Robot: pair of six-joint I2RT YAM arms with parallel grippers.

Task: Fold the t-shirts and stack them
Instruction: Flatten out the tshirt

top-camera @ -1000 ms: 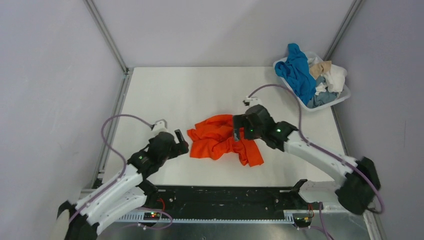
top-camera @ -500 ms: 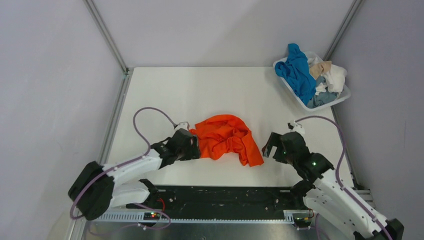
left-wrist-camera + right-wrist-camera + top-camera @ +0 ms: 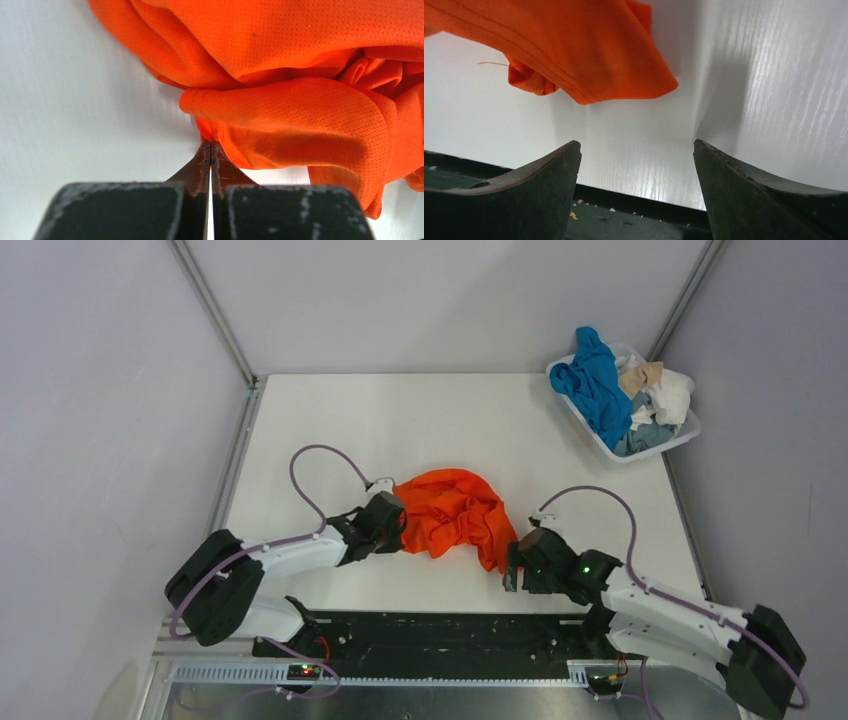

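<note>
A bright orange t-shirt (image 3: 455,515) lies crumpled near the middle of the white table. My left gripper (image 3: 396,524) is at its left edge. In the left wrist view the left gripper (image 3: 210,145) is shut, its fingertips pinching a small fold of the orange t-shirt (image 3: 300,110). My right gripper (image 3: 511,571) sits low by the shirt's near-right corner. It shows open in the right wrist view, where the right gripper (image 3: 637,145) holds nothing and the orange t-shirt (image 3: 574,45) corner lies ahead of it, untouched. More t-shirts, blue (image 3: 598,385), beige (image 3: 646,373), white (image 3: 676,390) and pale grey-blue (image 3: 640,438), are piled at the back right.
A white plastic basket (image 3: 657,452) holds that pile at the table's back right corner. The table's near edge and the dark rail (image 3: 624,220) lie just under my right gripper. Grey walls and metal posts close in the sides and back.
My left gripper has reached the shirt's left edge and shut on it. My right arm left the shirt's middle, swung out to the right, and came down at the near-right corner.
</note>
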